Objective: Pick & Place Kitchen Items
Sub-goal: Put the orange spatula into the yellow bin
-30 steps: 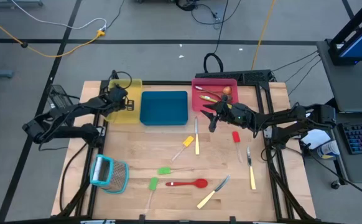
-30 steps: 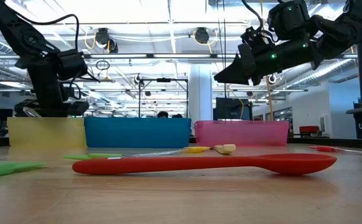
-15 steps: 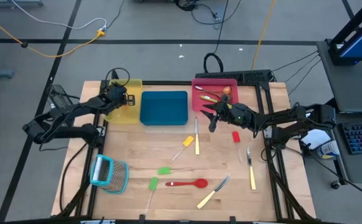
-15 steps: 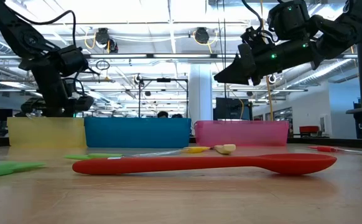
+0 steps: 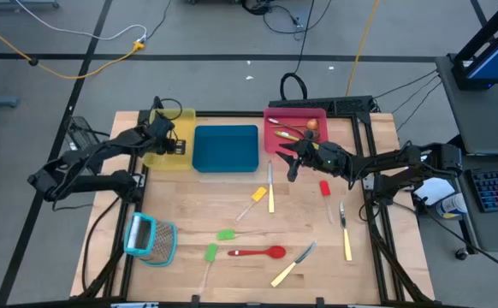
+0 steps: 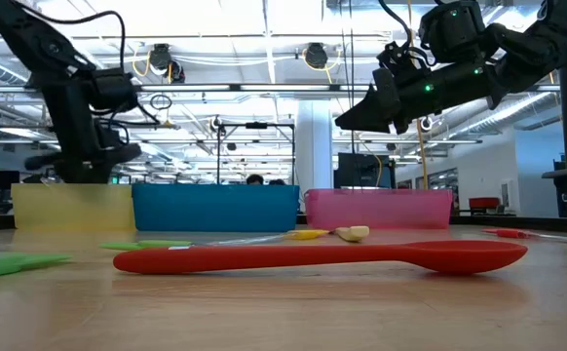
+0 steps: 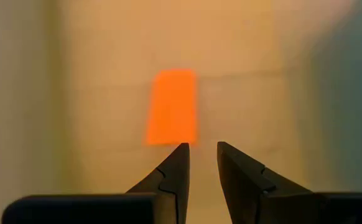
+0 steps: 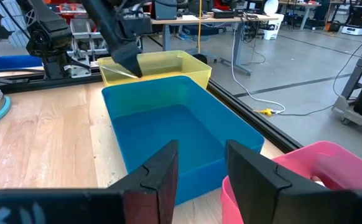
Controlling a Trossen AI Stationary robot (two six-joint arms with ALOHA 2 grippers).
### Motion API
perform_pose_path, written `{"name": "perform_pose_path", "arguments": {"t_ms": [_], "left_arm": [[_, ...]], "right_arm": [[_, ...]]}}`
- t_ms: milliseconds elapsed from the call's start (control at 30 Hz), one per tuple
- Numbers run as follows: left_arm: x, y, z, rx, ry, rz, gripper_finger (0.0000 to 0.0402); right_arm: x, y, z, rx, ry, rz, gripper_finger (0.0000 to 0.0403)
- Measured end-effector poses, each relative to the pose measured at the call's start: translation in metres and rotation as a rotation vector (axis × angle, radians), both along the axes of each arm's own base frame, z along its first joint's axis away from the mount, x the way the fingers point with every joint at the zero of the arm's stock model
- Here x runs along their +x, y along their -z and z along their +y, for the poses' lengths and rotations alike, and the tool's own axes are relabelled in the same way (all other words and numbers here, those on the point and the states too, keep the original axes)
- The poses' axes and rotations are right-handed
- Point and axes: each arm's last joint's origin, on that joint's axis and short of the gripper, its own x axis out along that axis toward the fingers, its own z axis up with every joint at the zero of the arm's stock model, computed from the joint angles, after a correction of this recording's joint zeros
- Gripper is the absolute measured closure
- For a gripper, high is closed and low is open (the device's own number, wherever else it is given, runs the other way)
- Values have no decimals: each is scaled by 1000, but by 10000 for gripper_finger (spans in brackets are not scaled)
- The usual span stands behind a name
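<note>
My left gripper (image 7: 201, 146) hangs over the yellow tray (image 5: 168, 157) at the far left, pointing steeply down, open with nothing between its fingers. Below it an orange spatula blade (image 7: 172, 107) lies flat on the tray floor. My right gripper (image 5: 290, 168) hovers level above the table, just in front of the red tray (image 5: 296, 113), open and empty. On the wood lie a red spoon (image 5: 257, 252), green spatulas (image 5: 226, 233), a yellow spatula (image 5: 257, 195), a red spatula (image 5: 324, 188) and cream-handled knives (image 5: 271, 192).
A blue tray (image 5: 225, 147) stands between the yellow and red trays. The red tray holds a few utensils (image 5: 293, 130). A light-blue-framed grater (image 5: 151, 238) lies at the near left. More knives lie at the near right (image 5: 293, 263) and right (image 5: 344, 229).
My left gripper has tipped a little where it hangs over the yellow tray.
</note>
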Motion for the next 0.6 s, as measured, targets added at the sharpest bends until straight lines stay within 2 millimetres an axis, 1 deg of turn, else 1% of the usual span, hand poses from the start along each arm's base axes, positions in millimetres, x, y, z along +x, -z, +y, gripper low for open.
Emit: {"name": "perform_pose_path", "arguments": {"t_ms": [100,200,267,367,600], "left_arm": [[-4,-10,-6,-43,-19,90,314],[-4,-22,-12,-79,-30,117,314],[-3,-26,-17,-109,-26,138,314],[-3,-27,-23,-146,-27,165,314],[1,-22,-30,-155,-17,164,314]], "right_arm": [[0,0,0,5,1,-3,275],[0,0,0,8,1,-3,275],[0,0,0,18,3,-7,275],[0,1,0,25,4,-4,275],[0,2,0,53,6,2,275]]}}
